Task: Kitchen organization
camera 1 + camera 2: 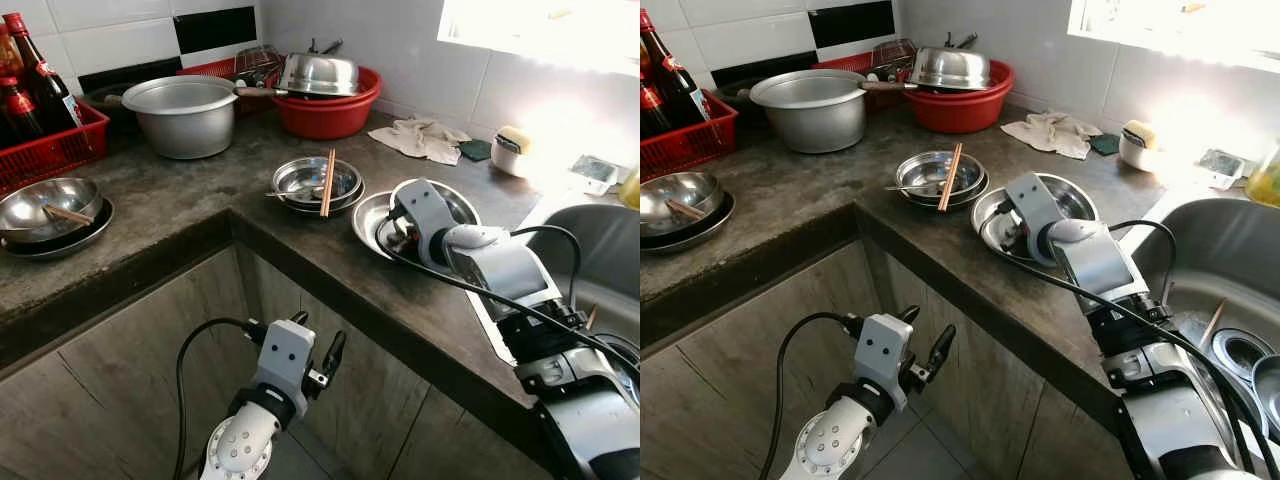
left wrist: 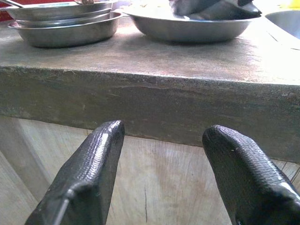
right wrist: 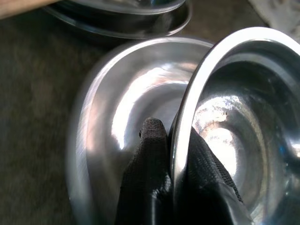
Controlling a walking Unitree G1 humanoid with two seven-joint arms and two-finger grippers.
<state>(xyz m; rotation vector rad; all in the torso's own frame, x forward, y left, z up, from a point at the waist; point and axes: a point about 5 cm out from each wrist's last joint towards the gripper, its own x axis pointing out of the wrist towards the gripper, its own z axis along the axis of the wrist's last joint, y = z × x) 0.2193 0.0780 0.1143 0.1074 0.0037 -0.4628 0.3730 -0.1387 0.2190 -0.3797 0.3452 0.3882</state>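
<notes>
Your right gripper [image 3: 171, 154] is pinched on the rim of a steel bowl [image 3: 234, 122]: in the right wrist view one black finger sits outside the rim and the other inside, with the thin metal edge clamped between them. That bowl sits tilted inside a wider steel dish [image 1: 372, 215] on the dark stone counter [image 1: 300, 260], near the counter's front edge and just left of the sink [image 1: 1230, 290].

To do this step well, keep the pinch firm, since a thin polished rim will likely slip. Lift straight up until the bowl clears the dish wall, then carry it. Go slowly so the dish underneath does not drag along.

The bowl is round, so it has no true long axis. Its mouth faces up and leans to one side, with the pinched rim raised above the dish floor.

Just to the left, a second stack of steel bowls [image 1: 318, 180] carries a pair of chopsticks [image 1: 327, 182] across its rim, their length running front to back. Keep your wrist clear of them.

Your left gripper [image 1: 318, 350] hangs below the counter edge in front of the cabinet [image 1: 150, 360], fingers apart and holding nothing.
</notes>
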